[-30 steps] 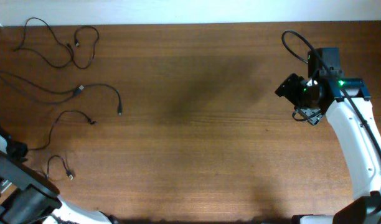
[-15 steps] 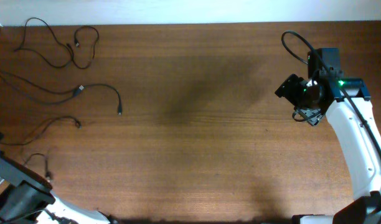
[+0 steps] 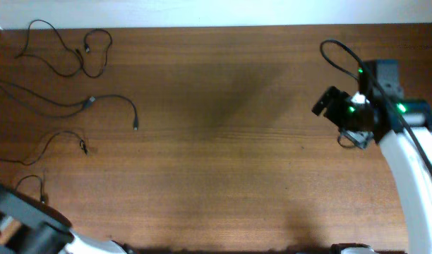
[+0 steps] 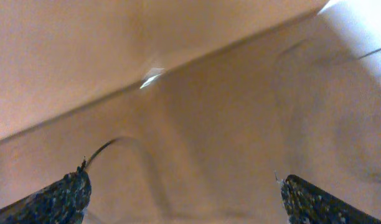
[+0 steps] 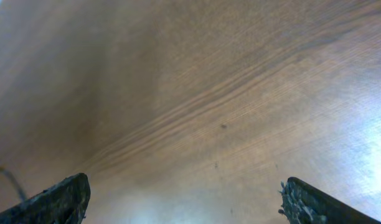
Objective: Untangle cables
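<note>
Setting: robotics lab bench (a test rig, by its look). Evidence: bare wood-grain table (image 3: 223,162); white right arm (image 3: 414,166) with green indicator lights; dark base of left arm (image 3: 22,224) at the near corner; thin black cables (image 3: 91,101) loose at one end; plain white wall (image 3: 202,13) behind.

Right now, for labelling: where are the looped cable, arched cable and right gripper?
looped cable (image 3: 82,65), overhead view, crossing strands.
arched cable (image 3: 135,127), overhead view, plug end.
right gripper (image 5: 181,190), right wrist view, midway between fingertips.

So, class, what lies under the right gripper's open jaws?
Bare brown wooden table shows beneath the right gripper; the thin black cables lie far left. Overhead, its white arm covers some wood.
</note>
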`<state>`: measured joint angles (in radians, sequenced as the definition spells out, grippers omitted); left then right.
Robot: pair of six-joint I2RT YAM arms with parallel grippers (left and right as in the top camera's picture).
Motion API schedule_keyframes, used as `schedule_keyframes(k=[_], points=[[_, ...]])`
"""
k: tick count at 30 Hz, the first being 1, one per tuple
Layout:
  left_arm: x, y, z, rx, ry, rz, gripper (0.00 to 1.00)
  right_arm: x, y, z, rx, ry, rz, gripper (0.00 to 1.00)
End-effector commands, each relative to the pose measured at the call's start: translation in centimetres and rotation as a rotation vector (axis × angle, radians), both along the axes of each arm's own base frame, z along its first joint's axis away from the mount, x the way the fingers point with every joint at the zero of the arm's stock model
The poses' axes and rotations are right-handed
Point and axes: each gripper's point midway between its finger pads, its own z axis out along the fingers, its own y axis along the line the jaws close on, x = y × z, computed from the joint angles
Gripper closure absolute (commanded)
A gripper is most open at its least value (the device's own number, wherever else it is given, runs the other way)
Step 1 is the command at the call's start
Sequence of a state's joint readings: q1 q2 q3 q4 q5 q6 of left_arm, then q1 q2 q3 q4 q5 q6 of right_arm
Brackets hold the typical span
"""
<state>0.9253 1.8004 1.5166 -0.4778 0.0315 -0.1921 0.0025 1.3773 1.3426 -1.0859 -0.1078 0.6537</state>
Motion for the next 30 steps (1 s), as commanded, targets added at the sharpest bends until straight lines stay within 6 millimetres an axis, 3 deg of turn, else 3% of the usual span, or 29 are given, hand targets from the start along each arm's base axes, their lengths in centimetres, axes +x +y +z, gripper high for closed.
schedule_keyframes(k=[1,4,7,10,12,21,25,28,30], points=[[3.8,-7.3,11.5,-0.112,-0.442,-0.211,0.01,-4.1,-0.7,5.3,-0.054,-0.144,0.014,0.01],[6.7,-13.2,13.9,-0.218,-0.538,-0.383,0.01,-9.0,-1.5,7.5,-0.109,-0.228,0.015,0.01],[9.0,-17.1,13.7,-0.263,-0.528,-0.484,0.01,-13.4,-1.6,8.8,-0.114,-0.322,0.009,0.01],[9.9,-19.6,13.0,-0.307,-0.501,-0.526,0.01,-17.6,-1.6,8.6,-0.114,-0.362,0.006,0.02],[10.0,-19.9,13.0,-0.311,-0.498,-0.531,0.01,-19.0,-1.6,8.5,-0.113,-0.373,0.005,0.01],[10.0,-19.8,13.0,-0.311,-0.498,-0.530,0.01,-19.7,-1.6,8.3,-0.115,-0.369,0.005,0.01],[10.0,-19.8,13.0,-0.311,-0.498,-0.530,0.01,-20.4,-3.9,7.8,-0.226,-0.330,-0.072,0.01],[10.0,-19.8,13.0,-0.311,-0.498,-0.530,0.01,-20.3,-4.6,7.3,-0.257,-0.316,-0.093,0.01],[10.0,-19.8,13.0,-0.311,-0.498,-0.530,0.01,-18.9,-5.4,7.1,-0.329,-0.378,-0.078,0.01]])
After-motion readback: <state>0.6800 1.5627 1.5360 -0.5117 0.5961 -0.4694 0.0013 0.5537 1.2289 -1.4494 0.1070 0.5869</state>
